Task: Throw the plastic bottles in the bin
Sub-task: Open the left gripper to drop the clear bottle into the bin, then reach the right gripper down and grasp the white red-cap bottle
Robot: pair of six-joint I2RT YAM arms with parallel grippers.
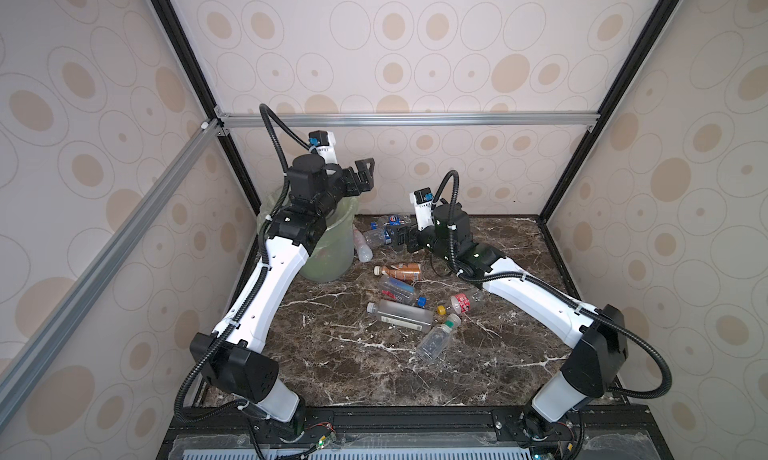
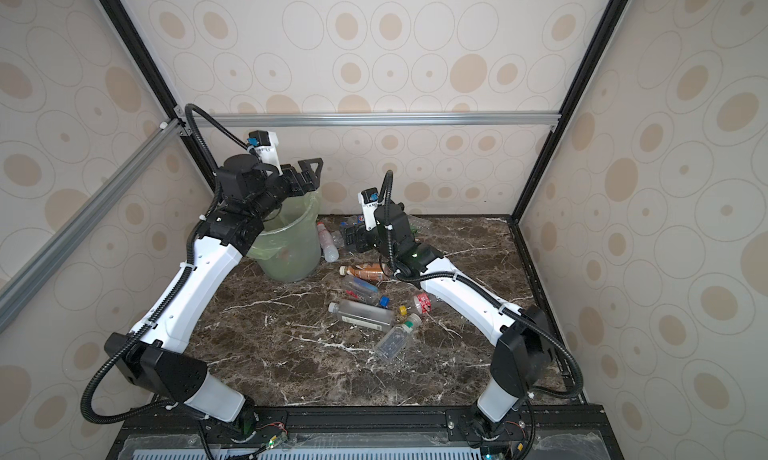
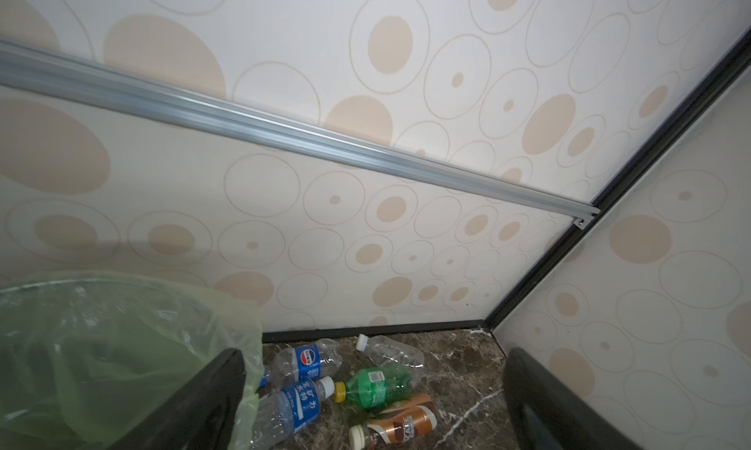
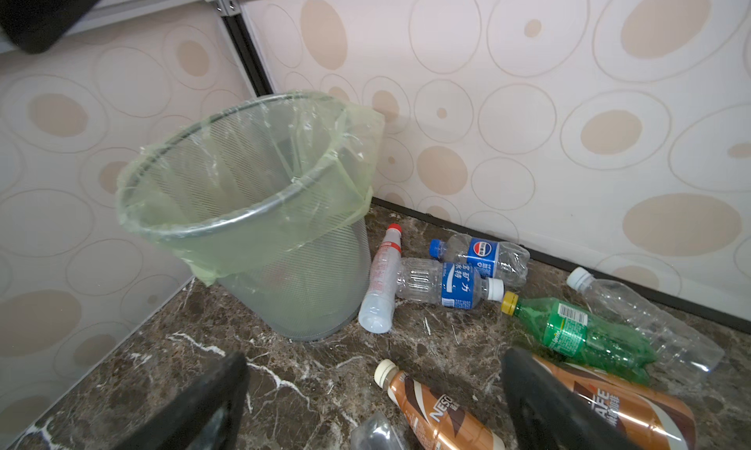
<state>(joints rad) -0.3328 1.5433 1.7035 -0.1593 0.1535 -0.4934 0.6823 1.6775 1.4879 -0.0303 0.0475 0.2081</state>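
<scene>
Dark brown and white-veined, the marble tabletop [image 1: 353, 366] is boxed in by wallpaper [image 1: 415, 42] printed with beige ovals. The right wrist view gives the readable labels:

- A Pepsi roundel sits on the blue band of the Pepsi bottle [image 4: 483, 255].
- 宝矿力水特 is printed on the blue-and-white bottle [image 4: 459, 287].
- "Sprite" and a barcode show on the green bottle [image 4: 569, 332].
- "NESC" shows on one brown bottle [image 4: 439, 411] and "AFE" on the other brown bottle [image 4: 634, 411].
- The red print on the red-capped white bottle [image 4: 380, 281] is too small to read.

The left gripper [image 1: 365, 174] sits upper left of centre in both top views, above the far rim of the bin [image 1: 332, 250]. Its jaws are spread wide and it is empty. The bin stands left of centre, in the table's far left corner.

The right gripper [image 1: 398, 239] is at mid-frame, high over the bottles beside the bin. Its jaws are also fully apart and it clasps nothing.

There are two grippers and one bin. I count eleven plastic bottles [image 1: 401, 317] on the marble, right of the bin, or perhaps twelve, since the mid-frame ones overlap. Two are brown and one is green.
</scene>
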